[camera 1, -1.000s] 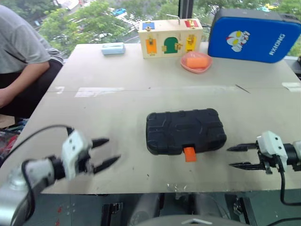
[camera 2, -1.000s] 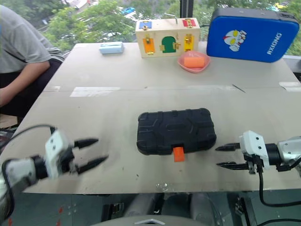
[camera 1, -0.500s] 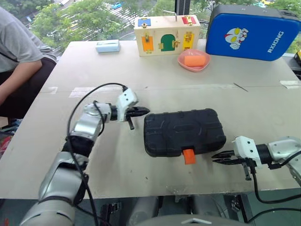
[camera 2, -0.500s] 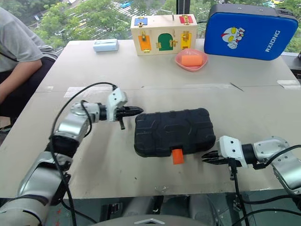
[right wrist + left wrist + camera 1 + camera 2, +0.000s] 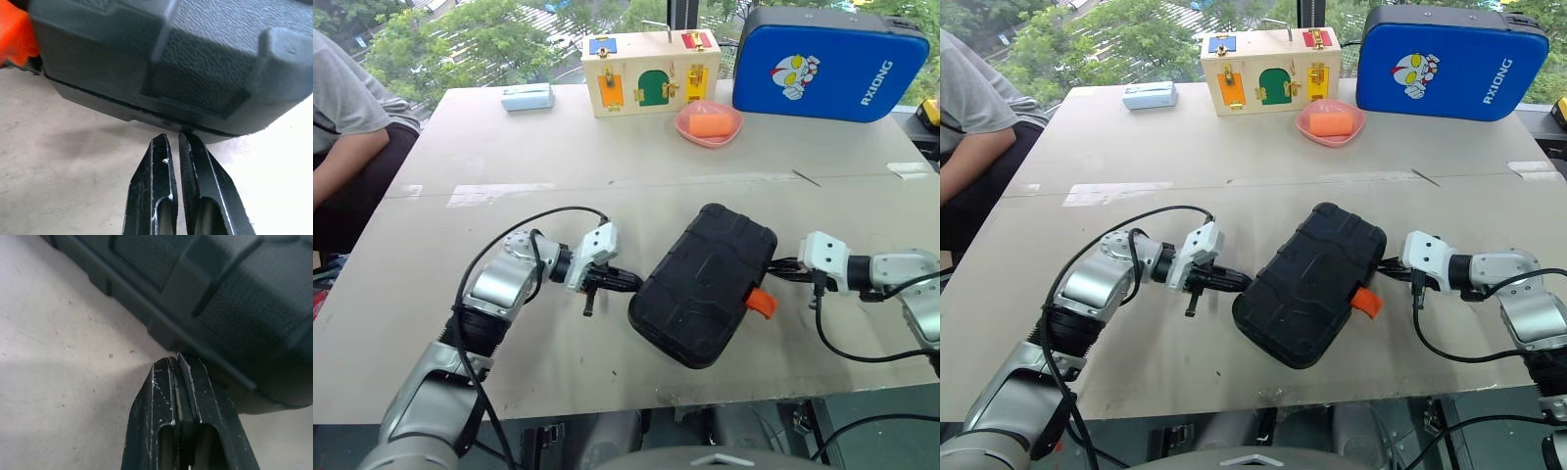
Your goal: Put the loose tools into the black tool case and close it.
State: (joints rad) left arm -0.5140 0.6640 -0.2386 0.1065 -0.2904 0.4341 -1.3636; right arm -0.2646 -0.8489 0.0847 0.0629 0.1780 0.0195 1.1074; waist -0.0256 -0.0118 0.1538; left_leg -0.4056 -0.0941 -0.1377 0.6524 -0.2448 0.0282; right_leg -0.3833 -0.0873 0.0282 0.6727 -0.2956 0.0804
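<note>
While shut, black tool case (image 5: pixel 707 282) (contents hidden).

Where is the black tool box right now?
The black tool case lies shut and slanted on the near-middle table, between the left gripper and right gripper.

The blue case (image 5: pixel 827 62), standing at the far edge of the counter (image 5: pixel 607 157), well beyond both sets of fingers, carries white capital lettering running up its right side that reads "RXIONG". A cartoon figure is printed to the left of the lettering. No other writing is legible.
</note>
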